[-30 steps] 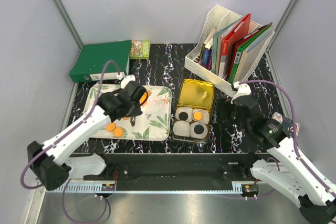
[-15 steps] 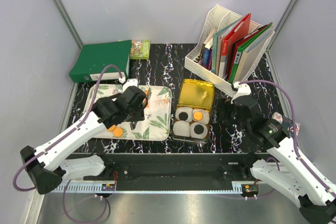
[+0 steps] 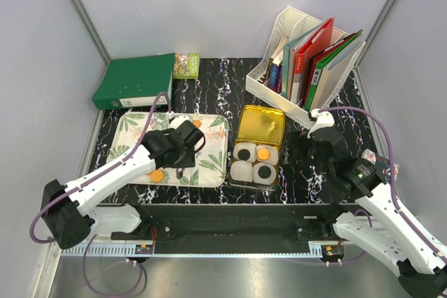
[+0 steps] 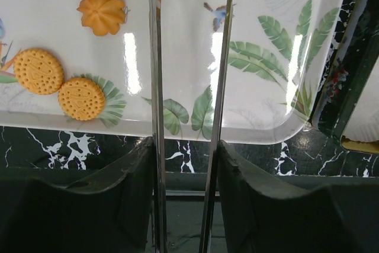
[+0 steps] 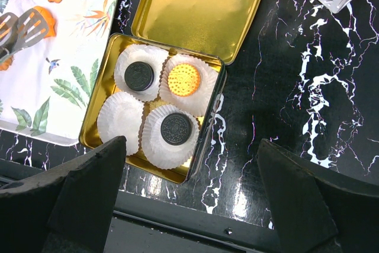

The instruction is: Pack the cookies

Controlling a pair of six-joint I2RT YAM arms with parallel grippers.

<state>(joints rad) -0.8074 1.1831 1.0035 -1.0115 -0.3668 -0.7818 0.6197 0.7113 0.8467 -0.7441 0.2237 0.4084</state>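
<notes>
**Left arm.** The left gripper (image 3: 184, 146) is poised over the white, leaf-printed rectangular tray (image 4: 254, 105). Its dark fingers (image 4: 127, 194) are clamped on a pair of slim metal tongs (image 4: 155, 57). The two tong arms stand slightly apart. Their flat slotted tips lie next to an orange cookie on the tray, but contact cannot be told.

**Tray.** Round orange cookies (image 4: 38, 71) lie loose on it, two of them side by side near its front edge. A flower-shaped orange cookie (image 4: 102, 12) lies further in.

**Tin.** The gold-coloured rectangular tin (image 5: 95, 119) stands just right of the tray on the black marble-patterned table (image 5: 308, 87). Its lid (image 5: 201, 10) lies open flat behind it. Inside are four white fluted paper cups (image 5: 121, 117). Two hold black cookies (image 5: 139, 76), one holds a single orange cookie (image 5: 184, 80), and one holds nothing.

**Right arm.** The right gripper (image 5: 190, 145) hangs just right of the tin with its jaws spread wide, grasping nothing.
</notes>
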